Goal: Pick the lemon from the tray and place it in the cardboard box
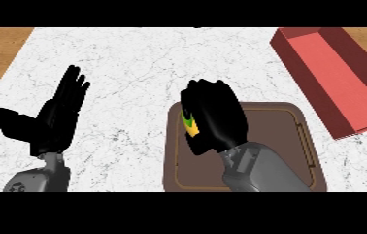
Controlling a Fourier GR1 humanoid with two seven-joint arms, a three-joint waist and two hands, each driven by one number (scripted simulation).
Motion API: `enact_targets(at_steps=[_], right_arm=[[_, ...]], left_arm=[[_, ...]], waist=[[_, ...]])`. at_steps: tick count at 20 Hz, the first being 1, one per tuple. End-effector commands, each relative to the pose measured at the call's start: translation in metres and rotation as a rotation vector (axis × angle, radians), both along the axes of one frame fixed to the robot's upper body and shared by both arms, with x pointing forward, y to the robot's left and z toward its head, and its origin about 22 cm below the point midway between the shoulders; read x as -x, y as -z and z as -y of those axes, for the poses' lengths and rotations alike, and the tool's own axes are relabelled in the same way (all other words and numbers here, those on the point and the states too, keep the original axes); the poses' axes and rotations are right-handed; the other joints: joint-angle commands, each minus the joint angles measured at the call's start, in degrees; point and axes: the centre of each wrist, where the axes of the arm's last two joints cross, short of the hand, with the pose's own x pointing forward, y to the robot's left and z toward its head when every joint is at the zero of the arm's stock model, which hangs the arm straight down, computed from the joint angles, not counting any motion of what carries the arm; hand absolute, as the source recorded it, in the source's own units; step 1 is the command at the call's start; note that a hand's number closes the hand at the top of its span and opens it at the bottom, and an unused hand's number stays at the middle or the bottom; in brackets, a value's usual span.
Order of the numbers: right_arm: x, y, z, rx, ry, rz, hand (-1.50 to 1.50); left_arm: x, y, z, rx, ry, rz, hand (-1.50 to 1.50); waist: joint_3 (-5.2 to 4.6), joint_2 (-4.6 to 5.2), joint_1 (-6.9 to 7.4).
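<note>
Right hand (215, 115) curled round lemon (191, 125), tray (287, 131) beneath. Lemon mostly hidden by fingers; long axis unclear. Left hand (54, 117) open, fingers up.

White marble counter (143, 58), wooden edges at far corners (14, 39)

**Bright, even light across my counter**

From my head, the white marbled counter (143, 58) is lit brightly and evenly from edge to edge. My right hand (215, 116) and my left hand (57, 116) read as flat black shapes, and the light picks out hardly any relief on them. My right forearm (261, 172) takes more shading, paler along its right face and darker on the left. The cardboard box (323, 73) shows a light floor and darker red walls. The brown tray (279, 126) stays dull. The lemon (191, 126) shows vivid yellow and green under my right hand's curled fingers.
</note>
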Motion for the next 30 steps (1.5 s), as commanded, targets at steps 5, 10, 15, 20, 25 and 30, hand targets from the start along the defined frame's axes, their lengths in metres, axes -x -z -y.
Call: enact_targets(at_steps=[5,10,15,20,25,30], right_arm=[[-0.011,-0.064,0.018,-0.254,0.252,0.179,1.50],[-0.021,-0.093,0.054,-0.257,0.389,0.268,1.50],[-0.053,-0.090,0.101,-0.278,0.469,0.238,1.50],[-0.073,-0.102,0.138,-0.275,0.533,0.198,1.50],[-0.095,-0.076,0.176,-0.144,0.628,0.288,1.50],[-0.135,-0.067,0.222,-0.098,0.649,0.274,1.50]], left_arm=[[0.003,0.005,0.001,0.010,-0.011,-0.010,0.00],[0.004,0.005,0.007,-0.012,-0.017,0.004,0.00],[0.004,-0.005,0.001,0.009,-0.012,-0.005,0.00],[0.002,0.001,-0.016,-0.003,0.002,-0.006,0.00],[0.011,0.003,-0.007,0.000,-0.013,0.018,0.00],[0.000,0.006,0.001,0.009,0.014,0.018,0.00]], waist=[[0.02,-0.10,-0.60],[0.03,-0.09,-0.77],[0.03,0.06,-0.51],[0.01,0.06,-0.48],[0.03,0.08,-0.09],[0.03,0.38,0.45]])
